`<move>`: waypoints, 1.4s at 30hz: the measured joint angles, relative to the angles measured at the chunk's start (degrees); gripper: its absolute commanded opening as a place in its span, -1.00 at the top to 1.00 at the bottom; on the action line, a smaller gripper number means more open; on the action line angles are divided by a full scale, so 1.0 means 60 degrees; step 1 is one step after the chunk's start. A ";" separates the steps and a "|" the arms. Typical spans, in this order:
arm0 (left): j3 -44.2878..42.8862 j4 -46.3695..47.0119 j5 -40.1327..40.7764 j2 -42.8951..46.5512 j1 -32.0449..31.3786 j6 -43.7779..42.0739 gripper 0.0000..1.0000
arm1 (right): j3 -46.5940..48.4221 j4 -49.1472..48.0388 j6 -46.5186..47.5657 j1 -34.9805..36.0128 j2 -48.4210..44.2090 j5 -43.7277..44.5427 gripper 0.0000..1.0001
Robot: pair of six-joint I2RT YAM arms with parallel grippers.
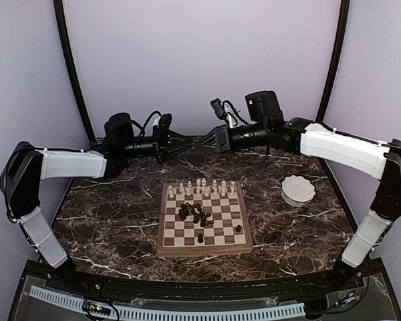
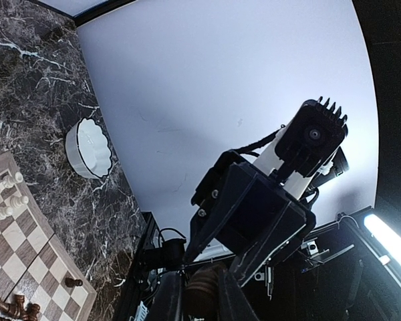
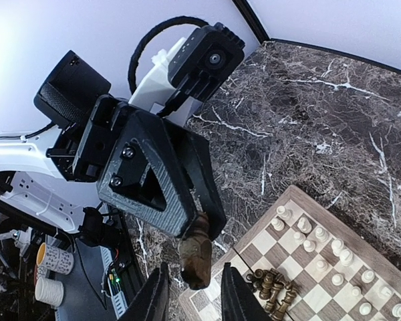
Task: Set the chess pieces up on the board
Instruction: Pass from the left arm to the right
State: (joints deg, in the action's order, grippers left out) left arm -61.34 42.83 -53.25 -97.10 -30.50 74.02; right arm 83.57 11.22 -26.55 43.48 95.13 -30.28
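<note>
Closest to the lens in the right wrist view, the right gripper [image 3: 195,289] holds its fingers [image 3: 155,297] parted either side of a dark brown piece [image 3: 195,257], not touching it. The left gripper [image 3: 199,224] pinches that piece from higher in the frame. We see both arms stretched level at upper centre of the top view, tips nearly meeting above the worktop [image 1: 107,214]. Lower centre lies the board [image 1: 204,252] — cream chess pieces [image 1: 204,187] on its far rows, a dark heap [image 1: 195,214] mid-board.
</note>
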 measured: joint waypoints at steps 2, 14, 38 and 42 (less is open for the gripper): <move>0.0000 0.0109 -0.0022 -0.0011 0.0000 0.0051 0.77 | 0.0040 -0.0007 0.0025 0.0007 0.0117 -0.0062 0.59; 0.0000 0.0273 -0.0131 -0.0157 0.0004 0.0255 0.78 | 0.0044 0.0000 0.0058 0.0025 0.0237 -0.0168 0.74; -0.0499 0.0543 -0.0568 -0.1024 0.0066 0.0535 -0.12 | 0.0433 0.0586 0.0484 -0.0007 0.0543 0.0229 0.91; -0.0867 -0.0259 -0.0546 -0.1056 0.0098 0.0069 -0.96 | 0.0943 0.1213 0.0845 0.0036 0.0572 0.0404 0.92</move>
State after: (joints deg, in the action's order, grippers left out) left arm -66.54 41.28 -56.53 -103.44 -29.91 74.43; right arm 89.23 18.50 -21.47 43.70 98.56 -27.86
